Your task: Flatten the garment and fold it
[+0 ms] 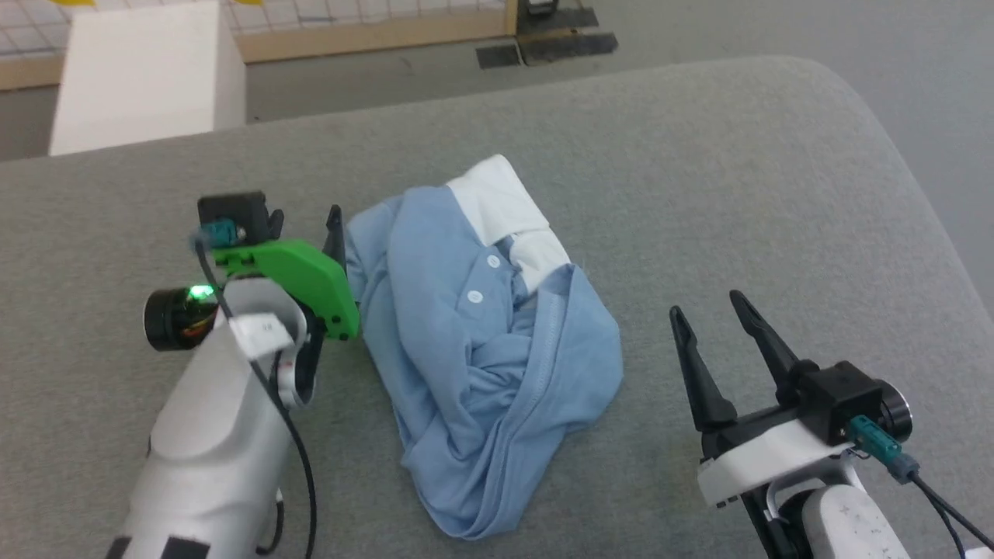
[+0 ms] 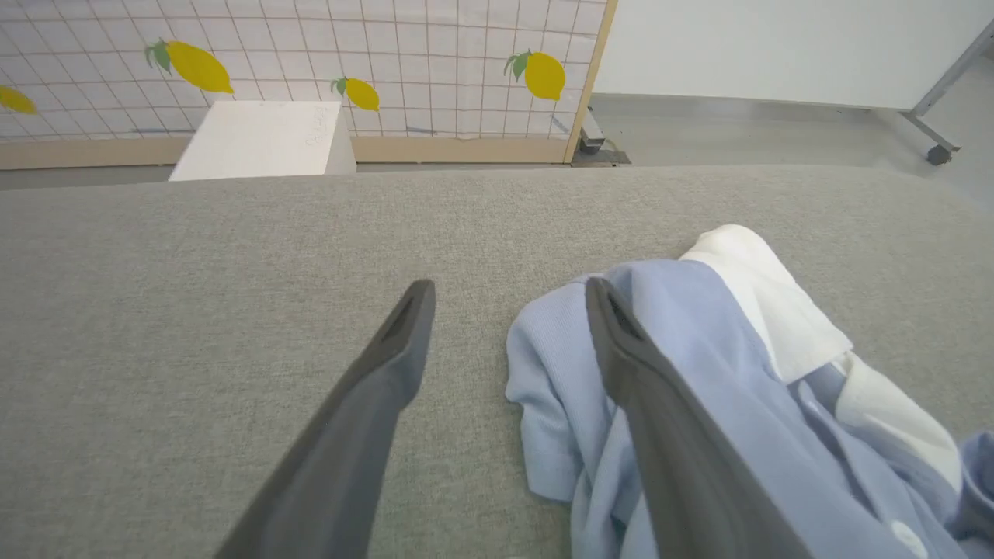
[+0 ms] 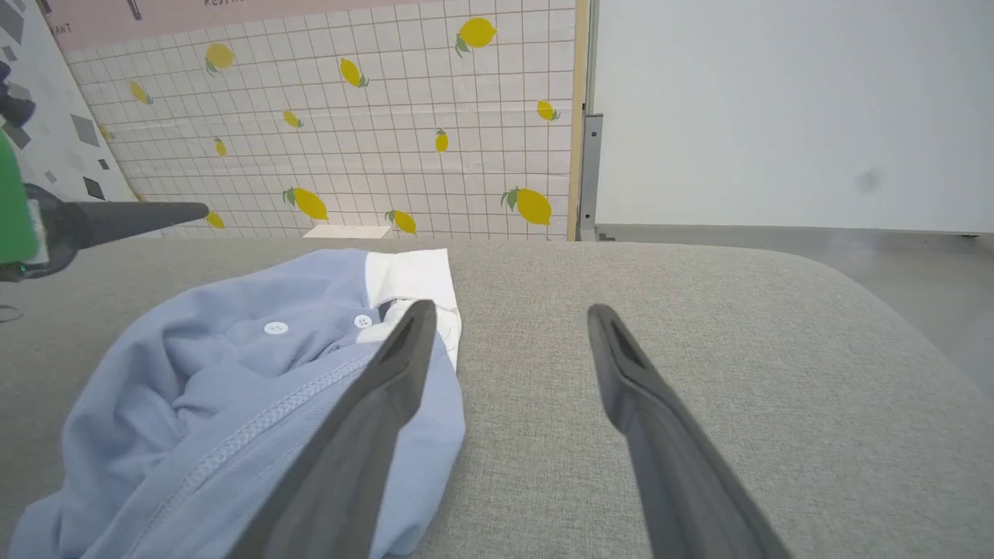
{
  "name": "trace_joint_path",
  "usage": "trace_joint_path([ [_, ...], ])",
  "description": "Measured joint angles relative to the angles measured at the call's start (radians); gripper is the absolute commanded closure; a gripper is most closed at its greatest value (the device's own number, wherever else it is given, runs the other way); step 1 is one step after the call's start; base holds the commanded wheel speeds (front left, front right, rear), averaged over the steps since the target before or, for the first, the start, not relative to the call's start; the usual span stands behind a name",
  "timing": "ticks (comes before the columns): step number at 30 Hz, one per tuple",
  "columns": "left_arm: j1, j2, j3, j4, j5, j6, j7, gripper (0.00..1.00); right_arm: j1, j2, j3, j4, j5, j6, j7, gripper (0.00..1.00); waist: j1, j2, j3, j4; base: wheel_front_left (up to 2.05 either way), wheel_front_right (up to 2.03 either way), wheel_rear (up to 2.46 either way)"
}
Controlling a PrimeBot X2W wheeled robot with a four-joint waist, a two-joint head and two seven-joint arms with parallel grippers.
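Head view: whole crumpled garment.

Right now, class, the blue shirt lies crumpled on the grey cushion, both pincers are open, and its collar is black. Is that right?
No: the collar is white, not black, as the head view shows. The rest stands: the shirt lies crumpled on the grey cushion, and the left pincer and right pincer are both open.

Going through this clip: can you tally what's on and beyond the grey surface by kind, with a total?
Garment: 1, a crumpled light blue polo shirt
Grippers: 2, the left gripper and the right gripper, both open
Grey padded surface: 1
White box: 1, on the floor beyond the surface
Total: 5
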Motion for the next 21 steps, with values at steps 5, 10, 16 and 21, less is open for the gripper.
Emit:
trace_joint_path([
  [5, -0.098, 0.005, -0.005, 0.134, -0.023, -0.017, 0.164, 0.00, -0.021, 0.000, 0.006, 0.022, 0.014, 0.000, -0.017, 0.00, 0.0000, 0.0000, 0.044, -0.044, 0.00, 0.00, 0.00],
  [10, -0.135, 0.009, -0.021, 0.219, -0.052, -0.002, 0.360, 0.00, -0.025, -0.001, 0.005, 0.039, 0.023, 0.000, -0.030, 0.00, 0.0000, 0.0000, 0.078, -0.087, 0.00, 0.00, 0.00],
  [16, -0.141, 0.034, -0.052, 0.169, -0.051, -0.007, 0.460, 1.00, -0.025, -0.001, -0.006, 0.049, 0.023, 0.000, -0.035, 0.00, 0.0001, 0.0000, 0.087, -0.099, 0.00, 0.00, 0.00],
  [21, -0.034, 0.026, -0.011, 0.018, -0.048, 0.021, 0.180, 1.00, -0.025, -0.001, -0.009, 0.049, 0.019, 0.000, -0.039, 0.00, 0.0001, 0.0000, 0.071, -0.066, 0.00, 0.00, 0.00],
])
